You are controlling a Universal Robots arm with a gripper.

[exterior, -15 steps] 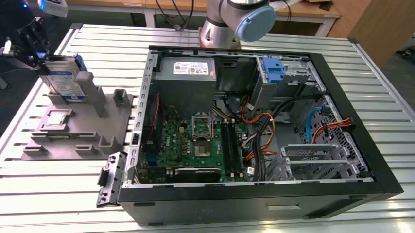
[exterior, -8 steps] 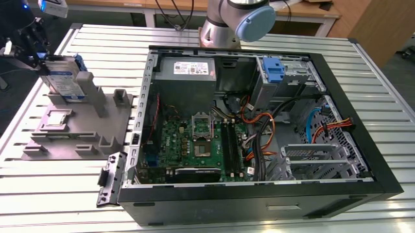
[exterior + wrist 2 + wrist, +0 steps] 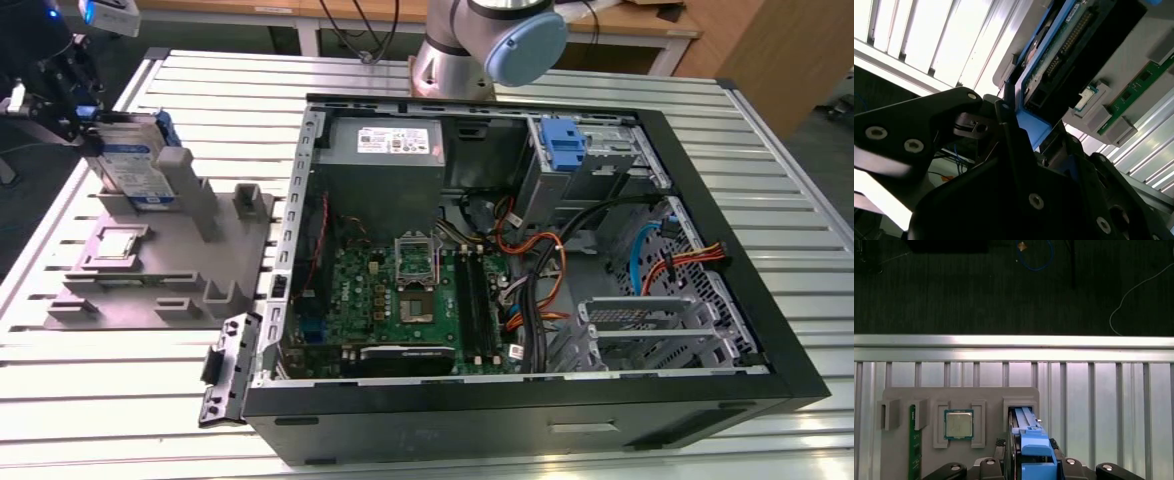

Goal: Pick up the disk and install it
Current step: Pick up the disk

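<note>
The disk [image 3: 136,162] stands on edge in a slot of the grey plastic stand [image 3: 134,262] at the exterior view's far left, its white-and-blue label facing out and a blue carrier frame along its edges. My black gripper [image 3: 96,132] sits at the disk's top end, shut on it. In the first wrist view the blue carrier of the disk [image 3: 1034,442] lies pinched between the two fingers of the gripper [image 3: 1035,462]. The second wrist view shows the disk's [image 3: 1069,55] connector edge and the gripper [image 3: 1029,132] against the blue frame.
The stand [image 3: 989,395] also carries a processor chip [image 3: 958,424] and a green memory stick [image 3: 915,445]. An open computer case [image 3: 534,250] lies on the slatted metal table [image 3: 107,380], with a power-supply box [image 3: 387,145] and a blue-fronted drive bay [image 3: 567,145]. The arm's base [image 3: 481,50] stands behind the case.
</note>
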